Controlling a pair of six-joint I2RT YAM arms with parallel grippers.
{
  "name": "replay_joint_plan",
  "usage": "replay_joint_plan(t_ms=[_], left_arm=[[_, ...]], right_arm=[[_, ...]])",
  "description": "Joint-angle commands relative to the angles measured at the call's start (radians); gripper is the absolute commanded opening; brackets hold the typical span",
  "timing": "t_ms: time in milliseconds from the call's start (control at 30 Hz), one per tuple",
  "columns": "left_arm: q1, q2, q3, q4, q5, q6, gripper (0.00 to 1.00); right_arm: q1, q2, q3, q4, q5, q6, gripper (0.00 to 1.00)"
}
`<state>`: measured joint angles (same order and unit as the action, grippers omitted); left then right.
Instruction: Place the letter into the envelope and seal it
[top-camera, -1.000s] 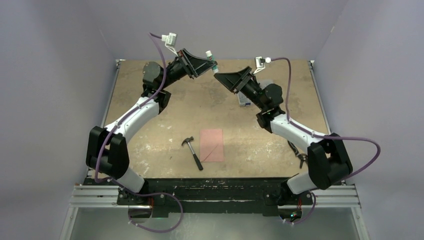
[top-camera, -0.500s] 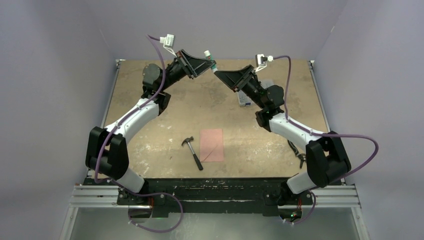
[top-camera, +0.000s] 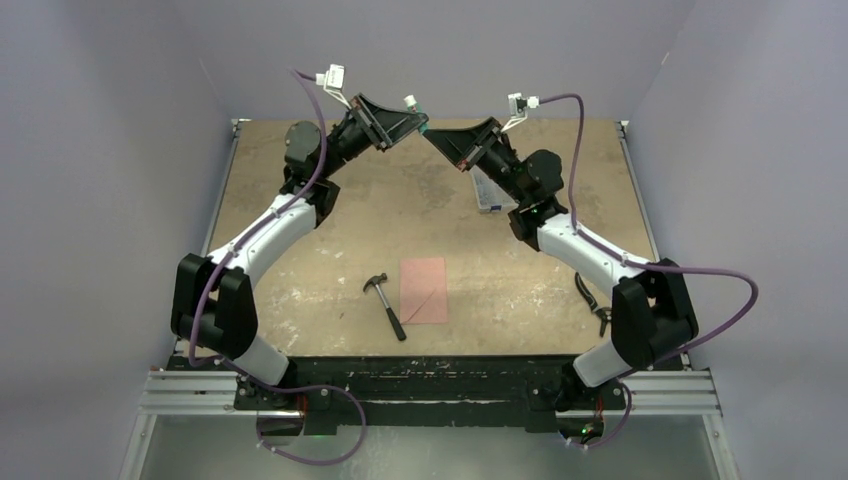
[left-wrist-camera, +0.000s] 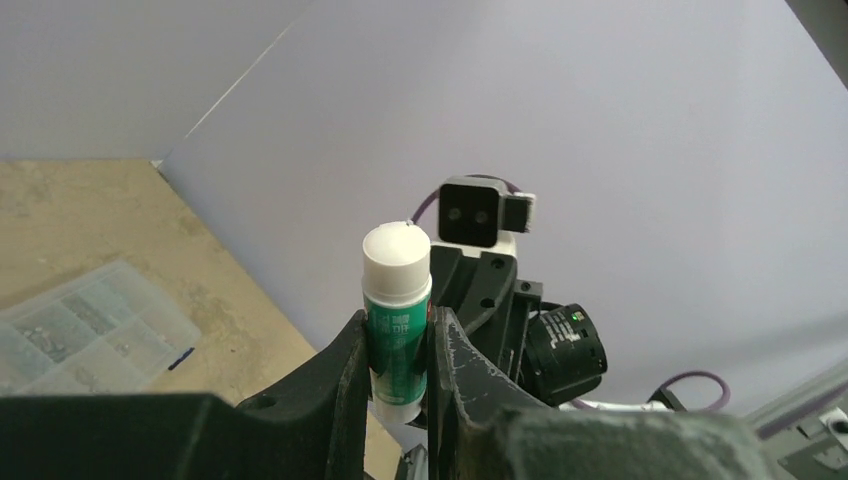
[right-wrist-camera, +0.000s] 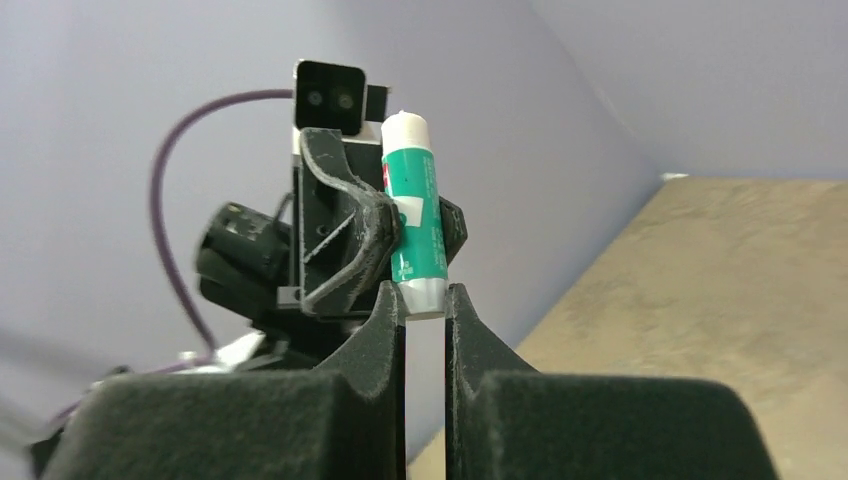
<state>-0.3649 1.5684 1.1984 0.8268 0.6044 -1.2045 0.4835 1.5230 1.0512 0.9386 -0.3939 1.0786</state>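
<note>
A salmon-pink envelope (top-camera: 423, 290) with a diagonal flap edge lies flat at the table's near middle. No separate letter sheet shows. Both grippers are raised at the back, far from it. My left gripper (top-camera: 418, 122) is shut on a green glue stick with a white cap (left-wrist-camera: 397, 330), held upright between its fingers (left-wrist-camera: 398, 350). My right gripper (top-camera: 432, 134) meets it tip to tip. In the right wrist view its fingertips (right-wrist-camera: 388, 305) close on the grey bottom end of the glue stick (right-wrist-camera: 415, 210), with the right gripper (right-wrist-camera: 425, 300) just below the left one.
A hammer (top-camera: 386, 304) lies just left of the envelope. A clear compartment box (top-camera: 490, 190) sits at the back right, under the right arm, and shows in the left wrist view (left-wrist-camera: 80, 330). Black pliers (top-camera: 597, 306) lie near the right arm's base.
My right gripper has risen and moved left until its fingertips reach the glue stick's lower end. My left gripper has shifted slightly with the stick. The envelope has not moved.
</note>
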Motion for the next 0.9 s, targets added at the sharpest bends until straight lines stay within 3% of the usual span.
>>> replay_joint_plan(t_ms=[0, 233, 333, 400, 467, 567, 600, 633, 700, 867], left_arm=[[-0.005, -0.007, 0.113, -0.288, -0.061, 0.083, 0.00], [-0.003, 0.018, 0.182, -0.542, -0.096, 0.054, 0.00], [-0.003, 0.010, 0.194, -0.602, -0.110, 0.037, 0.00], [-0.003, -0.010, 0.209, -0.603, -0.110, 0.048, 0.00], [-0.002, -0.022, 0.239, -0.600, -0.101, 0.095, 0.00], [0.000, -0.064, 0.186, -0.437, -0.085, 0.153, 0.00], [0.003, -0.074, 0.169, -0.391, -0.081, 0.179, 0.00], [0.006, -0.079, 0.166, -0.377, -0.081, 0.202, 0.00], [0.012, -0.077, 0.181, -0.335, -0.064, 0.223, 0.00], [0.012, -0.066, 0.217, -0.167, 0.021, 0.214, 0.00]], right_arm=[[0.025, -0.039, 0.086, -0.191, 0.068, -0.368, 0.03], [0.060, -0.037, 0.182, -0.412, 0.358, -0.906, 0.02], [0.096, -0.028, 0.208, -0.429, 0.501, -1.066, 0.06], [0.103, -0.051, 0.214, -0.433, 0.481, -1.104, 0.11], [0.051, -0.085, 0.227, -0.437, 0.291, -0.961, 0.28], [-0.029, -0.106, 0.257, -0.435, 0.049, -0.679, 0.64], [-0.038, -0.117, 0.249, -0.411, -0.008, -0.592, 0.71], [-0.050, -0.129, 0.224, -0.351, -0.066, -0.504, 0.75], [-0.068, -0.151, 0.103, -0.067, -0.161, -0.226, 0.77], [-0.061, -0.091, -0.051, 0.407, -0.140, 0.248, 0.79]])
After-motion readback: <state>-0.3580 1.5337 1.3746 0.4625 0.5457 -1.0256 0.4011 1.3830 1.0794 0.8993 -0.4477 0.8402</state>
